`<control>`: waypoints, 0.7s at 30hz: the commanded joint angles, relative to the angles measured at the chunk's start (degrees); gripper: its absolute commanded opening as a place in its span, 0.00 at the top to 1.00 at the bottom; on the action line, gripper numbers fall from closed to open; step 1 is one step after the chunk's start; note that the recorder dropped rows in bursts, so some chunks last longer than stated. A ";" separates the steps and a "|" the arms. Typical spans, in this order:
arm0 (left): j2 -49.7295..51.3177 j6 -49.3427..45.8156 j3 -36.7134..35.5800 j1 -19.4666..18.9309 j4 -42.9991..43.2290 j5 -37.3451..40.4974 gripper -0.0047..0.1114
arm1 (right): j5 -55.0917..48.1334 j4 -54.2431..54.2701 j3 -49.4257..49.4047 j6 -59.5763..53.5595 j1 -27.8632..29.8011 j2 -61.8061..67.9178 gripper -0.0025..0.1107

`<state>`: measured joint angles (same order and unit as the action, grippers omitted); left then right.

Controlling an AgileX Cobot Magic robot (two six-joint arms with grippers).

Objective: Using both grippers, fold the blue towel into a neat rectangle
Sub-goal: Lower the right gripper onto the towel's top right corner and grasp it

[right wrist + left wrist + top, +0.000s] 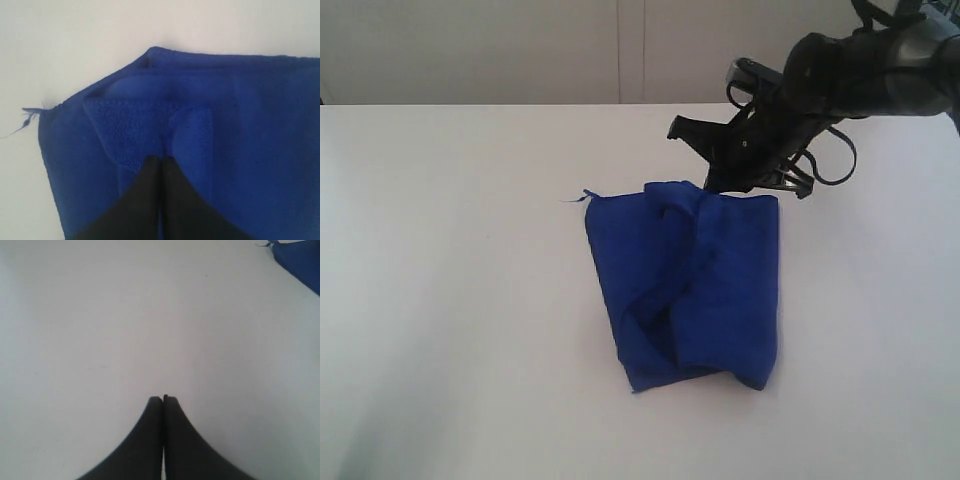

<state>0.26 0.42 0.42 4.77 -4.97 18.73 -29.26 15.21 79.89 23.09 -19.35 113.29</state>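
Observation:
The blue towel [690,285] lies loosely folded and rumpled on the white table [450,300], with a loose thread [582,196] at its far left corner. My right gripper [712,188] is at the towel's far edge, where the cloth bunches into a small hump. In the right wrist view its fingertips [161,159] are pressed together over the towel [250,130], with no cloth showing between them. The left gripper [163,399] is shut with nothing in it, above bare table. Only a corner of the towel [305,265] shows there. The exterior view does not show the left gripper.
The white table [125,330] stretches bare to the left of the towel. A pale wall [520,50] stands behind its far edge. The right arm [870,70] and its cables hang over the far right.

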 commanded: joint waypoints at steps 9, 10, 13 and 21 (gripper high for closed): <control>-0.26 0.00 -0.42 -0.13 -0.27 0.43 0.96 | 6.04 -2.01 1.50 2.68 -0.12 3.10 0.81; -0.26 0.00 -0.42 -0.13 -0.27 0.43 0.96 | 6.33 -2.01 1.50 2.68 -0.12 3.10 0.77; -0.26 0.00 -0.42 -0.13 -0.27 0.43 0.96 | 7.20 -2.01 1.50 2.68 -0.12 3.46 0.69; -0.26 0.00 -0.42 -0.13 -0.27 0.43 0.96 | 7.77 -2.01 1.50 3.29 -0.12 6.16 0.68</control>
<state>0.26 0.42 0.42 4.77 -4.97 18.73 -22.09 13.64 81.07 25.83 -19.35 118.64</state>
